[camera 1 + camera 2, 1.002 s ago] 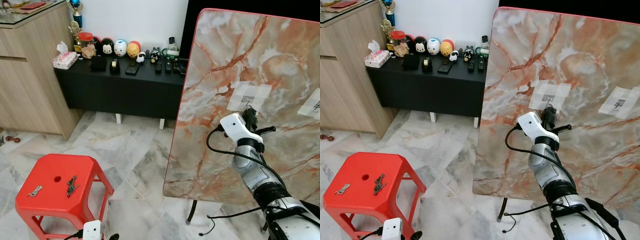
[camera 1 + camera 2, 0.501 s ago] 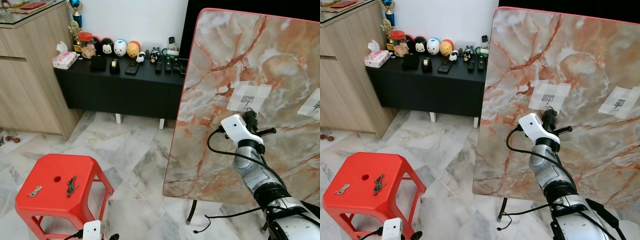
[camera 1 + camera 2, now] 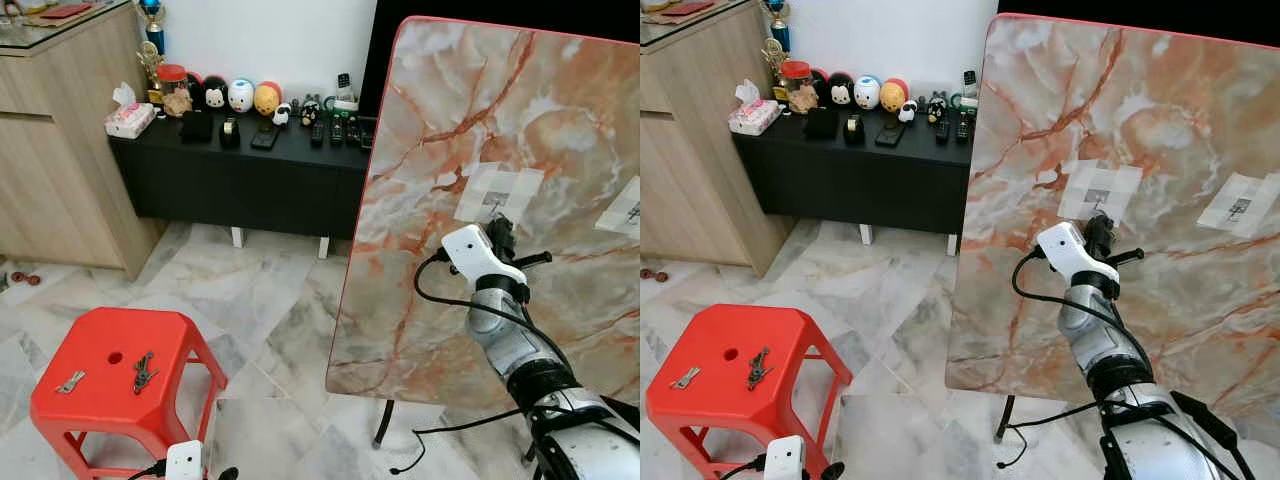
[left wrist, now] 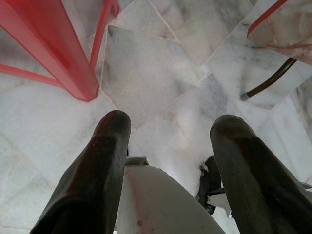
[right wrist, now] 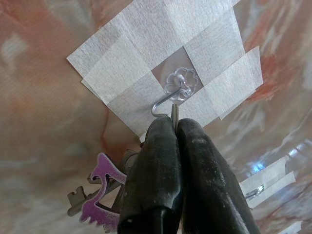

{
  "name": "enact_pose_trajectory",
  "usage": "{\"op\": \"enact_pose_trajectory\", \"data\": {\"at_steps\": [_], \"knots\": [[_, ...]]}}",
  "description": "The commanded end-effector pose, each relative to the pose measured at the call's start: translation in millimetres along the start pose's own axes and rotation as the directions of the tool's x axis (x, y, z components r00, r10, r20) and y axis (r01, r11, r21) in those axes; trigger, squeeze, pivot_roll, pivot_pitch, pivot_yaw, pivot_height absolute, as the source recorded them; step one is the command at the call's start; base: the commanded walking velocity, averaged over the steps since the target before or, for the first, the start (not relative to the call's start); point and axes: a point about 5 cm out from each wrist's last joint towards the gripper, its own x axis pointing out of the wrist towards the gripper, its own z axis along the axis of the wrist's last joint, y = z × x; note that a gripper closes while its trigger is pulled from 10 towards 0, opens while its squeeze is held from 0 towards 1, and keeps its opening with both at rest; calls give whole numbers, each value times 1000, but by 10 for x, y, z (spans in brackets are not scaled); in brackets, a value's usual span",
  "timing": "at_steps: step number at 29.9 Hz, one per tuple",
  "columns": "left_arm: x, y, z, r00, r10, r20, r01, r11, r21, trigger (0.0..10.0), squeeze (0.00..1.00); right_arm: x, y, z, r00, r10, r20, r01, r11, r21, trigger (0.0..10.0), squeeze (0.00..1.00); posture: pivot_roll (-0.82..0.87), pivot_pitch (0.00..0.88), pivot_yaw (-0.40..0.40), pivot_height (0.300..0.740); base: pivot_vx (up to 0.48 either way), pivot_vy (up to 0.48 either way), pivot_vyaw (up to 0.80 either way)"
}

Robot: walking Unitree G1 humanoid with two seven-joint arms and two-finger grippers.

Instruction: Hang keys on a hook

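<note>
In the left eye view, the right gripper was raised against the upright marble-patterned tabletop, its tips just below a taped hook. A second taped hook sat on the same panel, well off to the gripper's right. Far to its left and lower stood a red plastic stool bearing two sets of keys: a dark bunch and a paler one.

The right eye view showed the same scene, with a black console of figurines and remotes behind the stool.

In the left wrist view, the left gripper hung over the marble floor, its fingers spread wide with nothing between them, a stool leg beyond.

In the right wrist view, the right gripper's fingers were pinched together on a thin key ring, whose top met the metal hook just ahead of the tips. A purple key fob and a key dangled beside the fingers.
</note>
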Motion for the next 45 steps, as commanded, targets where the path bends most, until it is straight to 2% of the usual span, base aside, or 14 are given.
{"op": "enact_pose_trajectory", "data": {"at_steps": [1,16,28,29,30,31,33,34,42,45], "knots": [[-7,-24,-47,1000,-1,-19,1,1000,-10,10000,0,70,-85,35,1000,-16,15,16,1000,-7,10000,0,77,0,-126,740,0,0,0],[-5,-23,-42,1000,0,-16,0,1000,-10,10000,0,72,-17,91,998,46,31,-46,999,-30,10000,0,79,0,-127,740,0,0,0],[-9,-19,-49,1000,3,-17,-4,1000,-11,10000,0,86,-33,105,998,44,43,-42,999,-30,10000,0,77,0,-127,740,0,0,0],[-9,-18,-49,1000,4,-17,-4,1000,-11,10000,0,87,-33,125,998,45,54,-44,999,-11,10000,839,77,0,-127,740,0,0,0],[-9,-18,-49,1000,4,-17,-4,1000,-11,10000,0,87,-33,125,998,45,54,-44,999,-11,10000,839,77,0,-127,740,0,0,0],[-9,-17,-48,1000,4,-16,-4,1000,-10,10000,0,86,-32,133,997,42,59,-42,999,-8,10000,929,79,0,-127,740,0,0,0],[-8,-18,-45,1000,3,-16,-4,1000,-10,10000,0,83,-29,143,997,41,64,-41,999,0,10000,929,79,0,-127,740,0,0,0],[-7,-20,-43,1000,2,-15,-2,1000,-9,10000,0,80,-26,147,997,40,66,-41,999,2,10000,1000,79,0,-127,740,0,0,0],[-6,-26,-43,1000,-1,-14,1,1000,-9,10000,0,53,0,151,996,39,79,-40,999,5,10000,1000,78,0,-127,740,0,0,0],[-8,-26,-47,1000,-1,-15,1,1000,-8,10000,0,-1,20,172,993,25,117,-32,998,62,10000,1000,77,0,-127,740,0,0,0]]}}
